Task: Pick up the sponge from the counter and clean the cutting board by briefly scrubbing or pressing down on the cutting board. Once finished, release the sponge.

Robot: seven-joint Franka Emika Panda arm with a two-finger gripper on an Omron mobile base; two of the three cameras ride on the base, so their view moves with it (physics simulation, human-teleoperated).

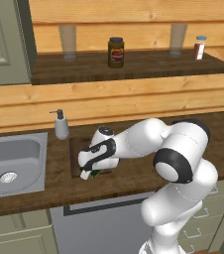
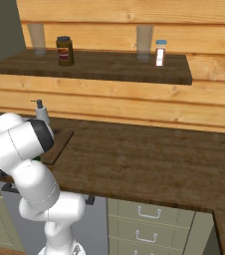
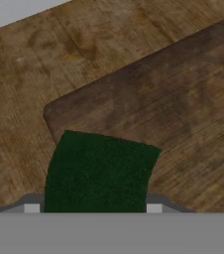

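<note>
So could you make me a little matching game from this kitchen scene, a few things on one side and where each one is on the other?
Things:
1. sponge
2. soap pump
3. brown jar
4. cutting board

Places:
A. on the wall shelf
B. between the gripper fingers, over the board's corner
C. standing on the counter beside the sink
D. lying flat on the counter, just right of the soap pump

Pairs: 1-B, 2-C, 3-A, 4-D
</note>
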